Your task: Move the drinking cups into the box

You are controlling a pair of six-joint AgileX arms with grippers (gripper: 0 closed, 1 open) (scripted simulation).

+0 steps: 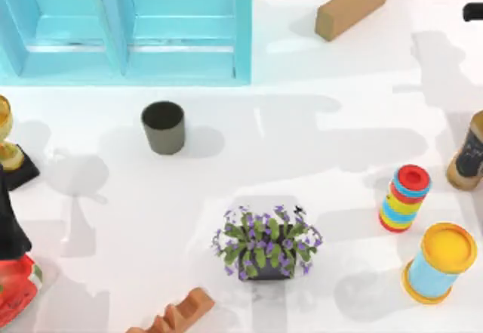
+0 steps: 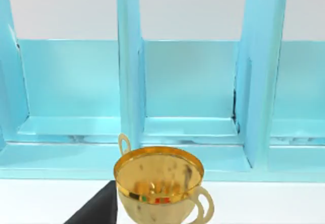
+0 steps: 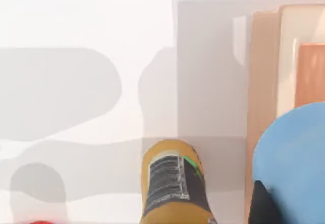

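The dark olive-grey cup stands upright on the white table just near of the turquoise box, while a blue cup fills the right wrist view's corner, grip unclear.

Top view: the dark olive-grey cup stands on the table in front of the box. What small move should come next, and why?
Probably bring the left arm over the dark olive-grey cup, ready to descend on it. The cup stands upright and alone on the table, outside the box, on the top view's left half, with free space around its rim.
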